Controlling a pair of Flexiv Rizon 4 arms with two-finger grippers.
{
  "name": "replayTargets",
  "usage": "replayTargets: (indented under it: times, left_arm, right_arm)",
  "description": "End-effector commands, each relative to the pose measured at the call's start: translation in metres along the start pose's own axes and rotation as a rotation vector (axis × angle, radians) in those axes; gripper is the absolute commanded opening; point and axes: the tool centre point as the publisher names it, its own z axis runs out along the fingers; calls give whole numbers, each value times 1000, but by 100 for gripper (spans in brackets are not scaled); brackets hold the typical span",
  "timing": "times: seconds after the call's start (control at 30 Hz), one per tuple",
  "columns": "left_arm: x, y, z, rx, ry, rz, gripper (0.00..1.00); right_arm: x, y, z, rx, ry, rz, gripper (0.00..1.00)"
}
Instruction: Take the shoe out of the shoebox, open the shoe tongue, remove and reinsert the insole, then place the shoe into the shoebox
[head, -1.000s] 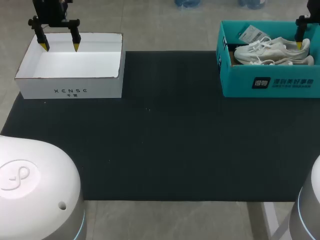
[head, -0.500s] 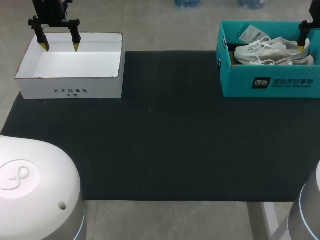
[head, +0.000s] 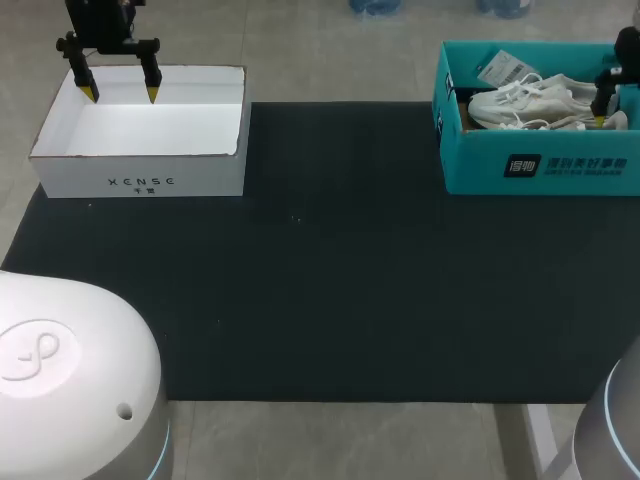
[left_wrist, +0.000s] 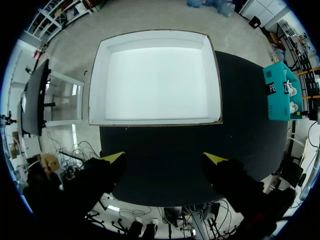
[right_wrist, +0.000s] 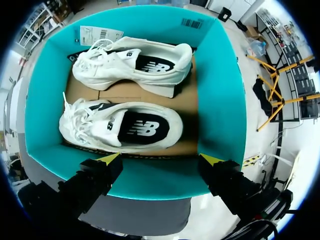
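Observation:
Two white shoes with dark insoles lie side by side in the teal shoebox (head: 540, 168) at the table's back right. In the right wrist view my right gripper (right_wrist: 160, 158) hangs open above the box's near wall (right_wrist: 150, 182), with the nearer shoe (right_wrist: 120, 127) just ahead of its tips and the farther shoe (right_wrist: 132, 62) beyond. The head view shows the shoes (head: 530, 103) and only one of its fingers (head: 601, 100), over the heel end. My left gripper (head: 120, 92) stands open and empty over the white box (head: 140, 182) at the back left.
The white box (left_wrist: 155, 35) is empty inside. A black mat (head: 320, 280) covers the table between the two boxes. A paper tag (right_wrist: 97, 34) lies against the shoebox's far wall.
My right gripper has come down over the heel end of the shoebox and shifted slightly right. The left arm has not moved.

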Motion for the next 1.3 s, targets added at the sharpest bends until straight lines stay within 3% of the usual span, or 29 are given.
replayTargets:
  times: [0.03,0.73,0.77,0.8,1.3]
  left_arm:
    - [0,1,0,0,-1,0,100]
    - [0,1,0,0,-1,0,100]
    - [0,1,0,0,-1,0,100]
    - [0,1,0,0,-1,0,100]
    - [0,1,0,0,-1,0,100]
  right_arm:
    - [-4,9,9,-3,-4,-7,100]
    - [-11,34,35,29,6,-32,100]
    - [-11,34,36,30,0,-25,31]
    - [-11,34,36,30,1,-24,0]
    - [-9,25,34,39,-26,-14,0]
